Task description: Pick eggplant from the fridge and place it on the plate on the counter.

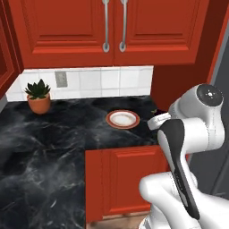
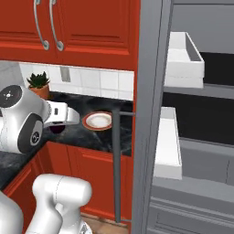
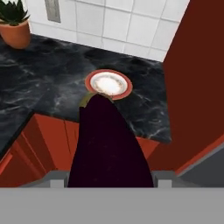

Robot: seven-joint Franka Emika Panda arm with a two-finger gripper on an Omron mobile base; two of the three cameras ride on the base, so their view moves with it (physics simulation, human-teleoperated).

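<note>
The eggplant (image 3: 109, 144) is pinched between the jaws of the gripper (image 3: 109, 181) and fills the lower middle of the hand view, its tip pointing at the plate (image 3: 108, 84) above it. In the right base view a dark sliver of eggplant (image 2: 57, 129) is seen at centre left, short of the plate (image 2: 98, 120). A slip could be risked, since a rounded, smooth body is held near one end. If it were released early, it could be dropped on the counter (image 3: 52, 83) edge or down the red cabinet front (image 1: 129, 179). Room is tight on the right, where the fridge (image 2: 151, 114) stands close; the left is open, towards the potted plant (image 1: 39, 96)
</note>
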